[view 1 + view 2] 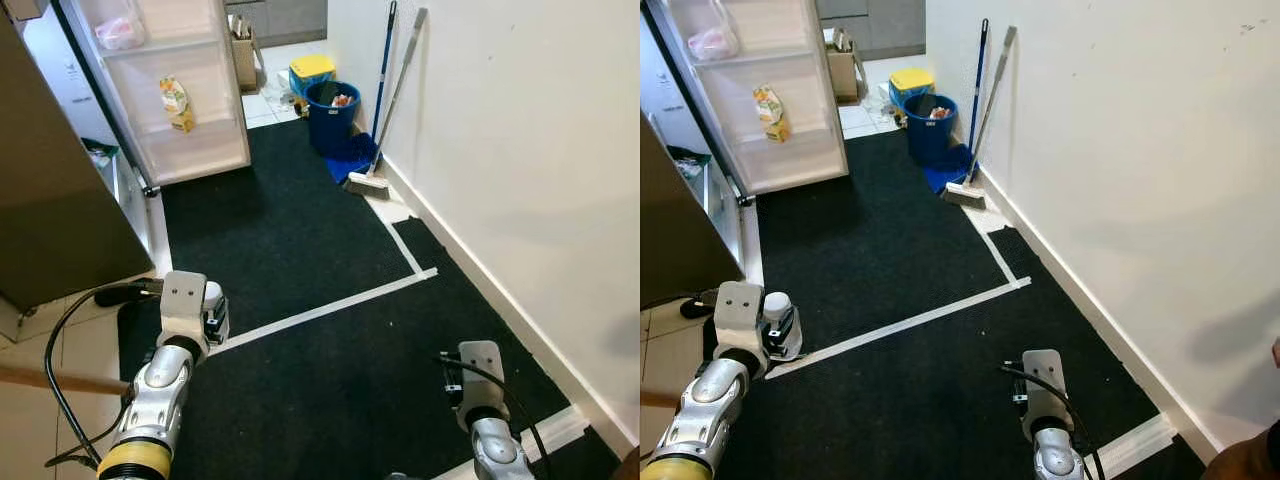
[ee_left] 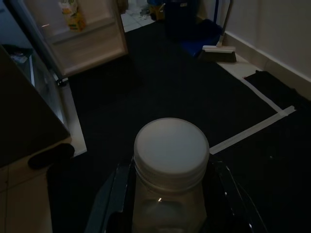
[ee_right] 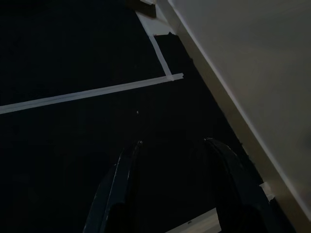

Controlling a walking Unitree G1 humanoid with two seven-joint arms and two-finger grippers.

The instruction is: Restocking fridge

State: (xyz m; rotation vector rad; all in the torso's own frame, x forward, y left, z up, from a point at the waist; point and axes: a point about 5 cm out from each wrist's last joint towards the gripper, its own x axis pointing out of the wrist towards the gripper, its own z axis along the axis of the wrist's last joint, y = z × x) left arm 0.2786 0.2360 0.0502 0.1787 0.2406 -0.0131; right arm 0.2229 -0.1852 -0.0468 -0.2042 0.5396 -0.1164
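Observation:
My left gripper is shut on a clear jar with a white lid, held low over the black carpet; the jar's lid shows just beyond the left wrist. Ahead to the left stands the fridge with its white door swung open. A yellow-orange packet and a plastic bag sit on the door shelves. The fridge's inner drawers show beside a dark panel. My right gripper hangs open over the carpet near the wall, with nothing between its fingers.
White tape lines cross the black carpet. A blue bin, a yellow-lidded box, a broom and a long-handled blue dustpan stand by the white wall on the right. A black object lies on the tiles at the left.

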